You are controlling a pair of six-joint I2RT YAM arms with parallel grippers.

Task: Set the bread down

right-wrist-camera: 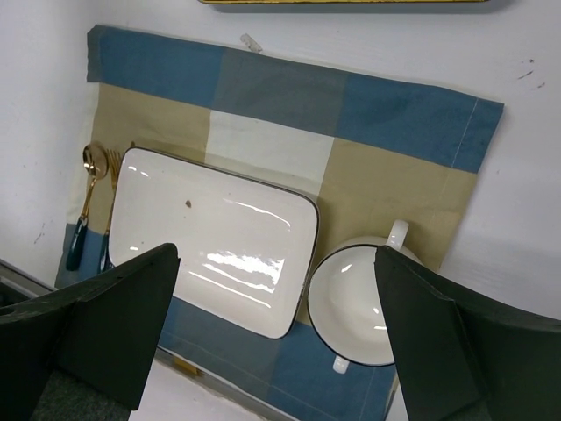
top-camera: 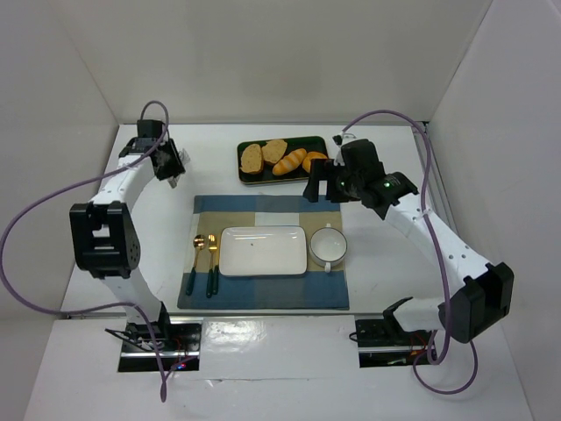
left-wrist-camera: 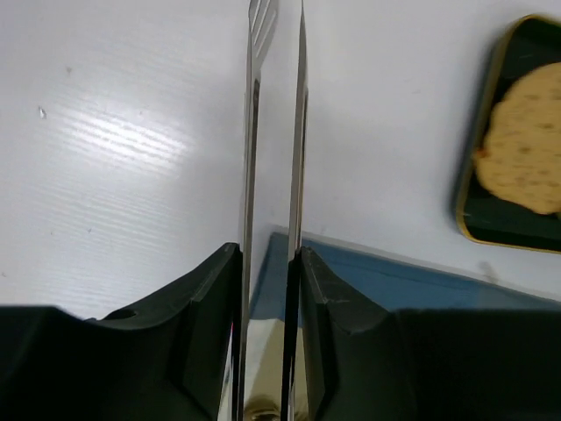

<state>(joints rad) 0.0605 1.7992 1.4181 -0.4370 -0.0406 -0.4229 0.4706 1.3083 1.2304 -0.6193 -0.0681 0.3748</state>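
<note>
The bread (top-camera: pixel 252 158) lies flat at the left end of the tray (top-camera: pixel 307 143), which sits at the far edge of the table (top-camera: pixel 210 140), near its middle. Just right of it on the tray lie a paler slice (top-camera: pixel 274 151) and a roll (top-camera: pixel 289 162).

The left gripper (top-camera: pixel 171 162) hangs over the table's far left part, level with the tray and well apart from it. Its 2 fingers are clamped on the tongs (left-wrist-camera: pixel 251 175), whose 2 thin metal blades stand close together and point away from the wrist. In the left wrist view the bread (left-wrist-camera: pixel 526 140) is off to the right of the blades, touching neither them nor the gripper (left-wrist-camera: pixel 267 263).

The right gripper (top-camera: pixel 331 189) hangs just near of the tray's right end, over the far edge of the mat (top-camera: pixel 263 210). Its fingers stand wide apart and hold nothing. Below it on the mat are the plate (top-camera: pixel 263 250) and, just right of that, the bowl (top-camera: pixel 328 244). A spoon (top-camera: pixel 196 254) and fork (top-camera: pixel 211 259) lie along the mat's left edge.
</note>
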